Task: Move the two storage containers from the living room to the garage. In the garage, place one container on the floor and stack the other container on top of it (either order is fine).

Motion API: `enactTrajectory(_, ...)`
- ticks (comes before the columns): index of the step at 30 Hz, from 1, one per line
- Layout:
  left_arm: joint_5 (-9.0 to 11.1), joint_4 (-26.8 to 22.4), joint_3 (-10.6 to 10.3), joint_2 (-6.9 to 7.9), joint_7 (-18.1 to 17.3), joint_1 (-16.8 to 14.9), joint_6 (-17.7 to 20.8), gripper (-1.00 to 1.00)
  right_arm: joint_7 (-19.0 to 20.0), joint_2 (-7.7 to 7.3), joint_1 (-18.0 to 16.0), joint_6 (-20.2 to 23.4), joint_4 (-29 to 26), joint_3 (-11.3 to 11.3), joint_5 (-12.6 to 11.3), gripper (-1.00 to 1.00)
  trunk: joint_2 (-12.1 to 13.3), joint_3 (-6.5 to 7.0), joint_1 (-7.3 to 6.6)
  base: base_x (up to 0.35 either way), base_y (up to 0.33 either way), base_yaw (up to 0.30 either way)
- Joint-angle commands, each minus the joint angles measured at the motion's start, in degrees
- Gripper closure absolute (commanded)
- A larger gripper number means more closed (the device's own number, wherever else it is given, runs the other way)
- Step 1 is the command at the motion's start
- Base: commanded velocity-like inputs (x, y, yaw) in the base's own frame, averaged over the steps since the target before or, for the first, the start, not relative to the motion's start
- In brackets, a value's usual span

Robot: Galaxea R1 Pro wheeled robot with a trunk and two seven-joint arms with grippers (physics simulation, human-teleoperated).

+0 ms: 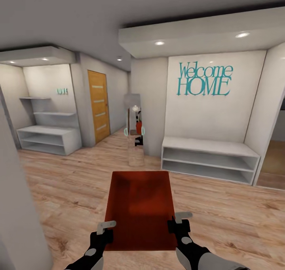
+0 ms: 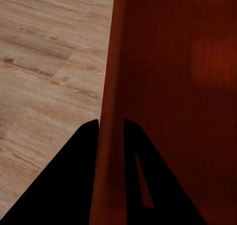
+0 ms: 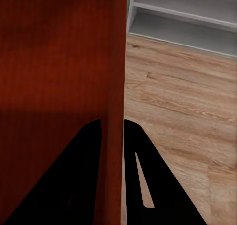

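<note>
One red-orange open-topped storage container (image 1: pixel 139 206) hangs in front of me above the light wood plank floor, held by both arms. My left gripper (image 1: pixel 106 227) is shut on its left wall (image 2: pixel 109 136), one finger on each side of the thin wall. My right gripper (image 1: pixel 179 220) is shut the same way on its right wall (image 3: pixel 114 136). The bin looks level and empty. The second container is out of view, and so is the garage.
I am in an entry hall. A low white shelf bench (image 1: pixel 209 159) stands under "Welcome HOME" lettering (image 1: pixel 204 79). Another white shelf unit (image 1: pixel 49 138) is at the far left beside a wooden door (image 1: pixel 98 106). A narrow mirror (image 1: pixel 135 129) stands ahead. A wall edge (image 1: pixel 19 206) is close on my left.
</note>
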Motion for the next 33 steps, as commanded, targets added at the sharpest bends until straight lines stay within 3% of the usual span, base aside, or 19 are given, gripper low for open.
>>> enactTrajectory(1, -1.0, -0.3, 0.8, 0.12, 0.6, -0.1, -1.2, 1.0, 1.6, -0.06, -0.1, 0.1, 0.2, -2.2, -0.4, 1.0, -0.1, -0.08, 0.04, 0.322, 0.0, 0.0)
enactTrajectory(33, -1.0, -0.3, 0.8, 0.12, 0.6, -0.1, -1.2, 1.0, 1.7, -0.13, 0.0, 0.1, 0.1, -2.2, -0.4, 1.0, -0.1, -0.08, 0.04, 0.322, 0.0, 0.0)
